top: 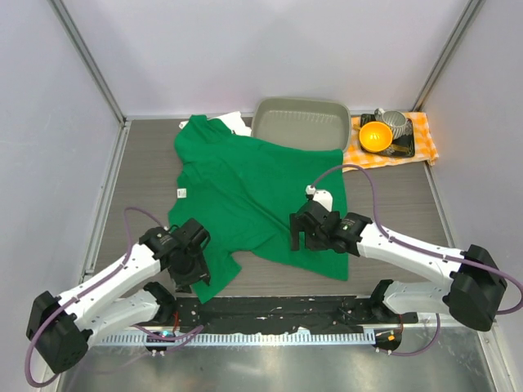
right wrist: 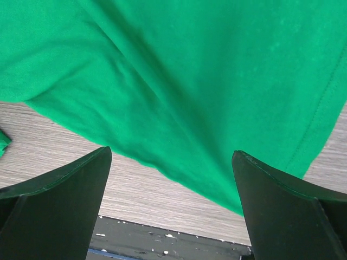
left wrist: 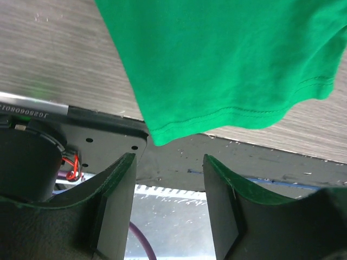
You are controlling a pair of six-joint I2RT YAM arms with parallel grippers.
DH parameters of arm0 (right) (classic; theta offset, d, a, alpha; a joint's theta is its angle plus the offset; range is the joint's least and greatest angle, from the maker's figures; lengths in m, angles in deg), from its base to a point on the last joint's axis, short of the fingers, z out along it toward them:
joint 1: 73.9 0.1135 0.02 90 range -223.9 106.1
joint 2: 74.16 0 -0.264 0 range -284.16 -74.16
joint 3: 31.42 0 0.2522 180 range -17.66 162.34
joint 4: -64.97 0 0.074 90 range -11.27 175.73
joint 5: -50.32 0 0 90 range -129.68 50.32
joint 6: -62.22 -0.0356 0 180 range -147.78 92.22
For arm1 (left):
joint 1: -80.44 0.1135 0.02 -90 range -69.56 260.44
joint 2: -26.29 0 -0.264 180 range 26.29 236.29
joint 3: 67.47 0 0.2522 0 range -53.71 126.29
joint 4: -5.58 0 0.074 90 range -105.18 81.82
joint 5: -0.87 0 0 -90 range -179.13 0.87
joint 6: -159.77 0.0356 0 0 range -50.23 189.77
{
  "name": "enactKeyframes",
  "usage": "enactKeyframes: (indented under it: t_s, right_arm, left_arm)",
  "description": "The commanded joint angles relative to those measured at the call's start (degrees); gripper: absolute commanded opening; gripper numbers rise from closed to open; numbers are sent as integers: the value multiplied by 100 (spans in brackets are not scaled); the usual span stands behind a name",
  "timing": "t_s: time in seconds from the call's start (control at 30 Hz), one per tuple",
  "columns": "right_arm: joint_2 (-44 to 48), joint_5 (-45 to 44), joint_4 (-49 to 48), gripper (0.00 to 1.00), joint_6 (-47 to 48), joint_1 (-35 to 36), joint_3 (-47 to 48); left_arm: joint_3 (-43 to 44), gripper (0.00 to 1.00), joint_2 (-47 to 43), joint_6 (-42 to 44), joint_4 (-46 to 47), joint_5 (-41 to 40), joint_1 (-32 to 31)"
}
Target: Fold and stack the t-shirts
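The green t-shirt [top: 253, 192] lies spread out and wrinkled on the table, its small white label [top: 181, 193] at the left edge. A bit of white cloth [top: 234, 122], probably the white t-shirt, peeks out behind its far left corner; no print shows. My left gripper [top: 190, 279] is open and empty over the shirt's near left corner. In the left wrist view [left wrist: 168, 160] the green hem [left wrist: 217, 116] hangs just beyond the fingertips. My right gripper [top: 299, 237] is open and empty above the near hem, with green cloth [right wrist: 179, 70] ahead of it [right wrist: 172, 154].
A grey tray [top: 301, 106] stands at the back, partly under the shirt's far edge. An orange-and-white checked cloth [top: 421, 145] at the back right carries an orange bowl [top: 375, 136] and a metal cup [top: 395, 122]. The black base plate [top: 278, 313] runs along the near edge.
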Motion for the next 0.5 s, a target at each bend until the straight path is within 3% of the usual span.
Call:
enactKeyframes:
  t_s: [0.0, 0.13, 0.23, 0.47]
  right_arm:
    - [-17, 208, -541, 99, 262, 28, 49]
    - [-26, 324, -594, 100, 376, 28, -4]
    - [52, 367, -612, 100, 429, 29, -30]
    - [281, 464, -682, 100, 394, 28, -285]
  left_arm:
    - [-130, 56, 188, -620, -232, 194, -530]
    - [-448, 56, 514, -1508, 128, 212, -1662]
    - [-501, 56, 864, -1992, 357, 19, -2033]
    - [-387, 54, 1235, -2160, 498, -921, -2070]
